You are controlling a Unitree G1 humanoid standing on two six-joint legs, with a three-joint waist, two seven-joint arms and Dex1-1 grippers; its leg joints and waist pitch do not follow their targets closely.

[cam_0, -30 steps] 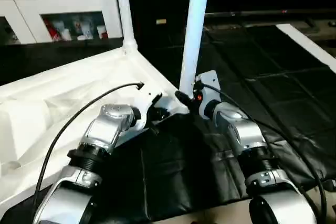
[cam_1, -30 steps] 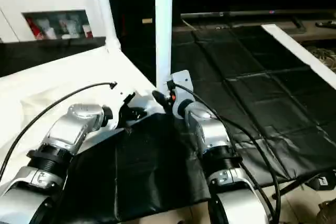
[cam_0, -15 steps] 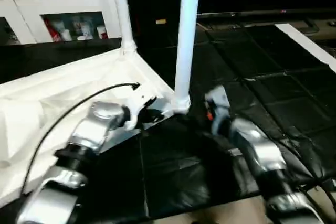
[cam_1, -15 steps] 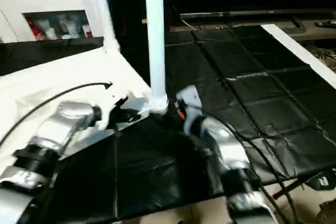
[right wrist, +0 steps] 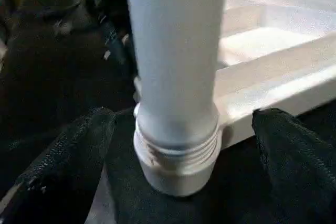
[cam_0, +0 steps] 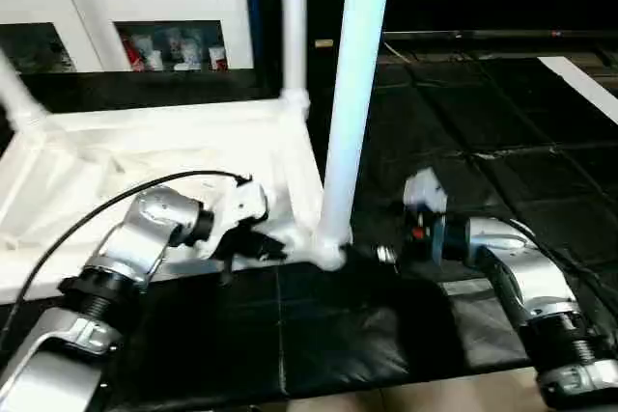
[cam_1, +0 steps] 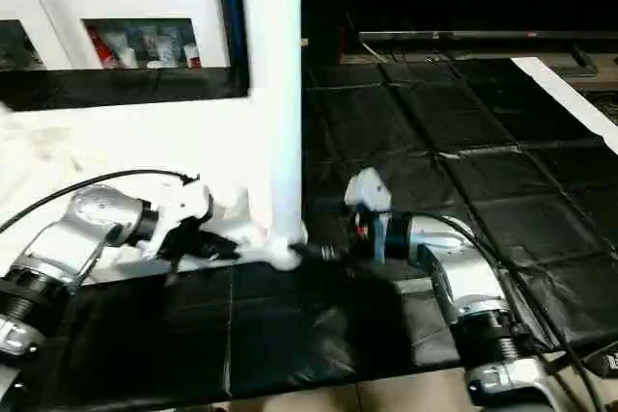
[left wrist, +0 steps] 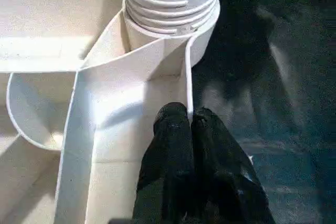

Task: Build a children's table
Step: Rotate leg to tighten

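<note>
The white children's table lies upside down, its ribbed underside facing up. One tapered leg stands in the near corner socket, and its threaded base shows above the socket. A second leg rises from the far corner and a third from the far left. My left gripper is shut on the thin rim wall just beside that near socket. My right gripper is open, its fingers spread on either side of the near leg's base without touching it.
A black quilted mat covers the worktop under and to the right of the table. A white glass-door cabinet stands at the back left. A white strip edges the mat at far right. A black cable loops over my left forearm.
The camera has shifted. My right gripper came off the near leg, swung to its right side and now stands open around the base. My left gripper stays on the rim.
</note>
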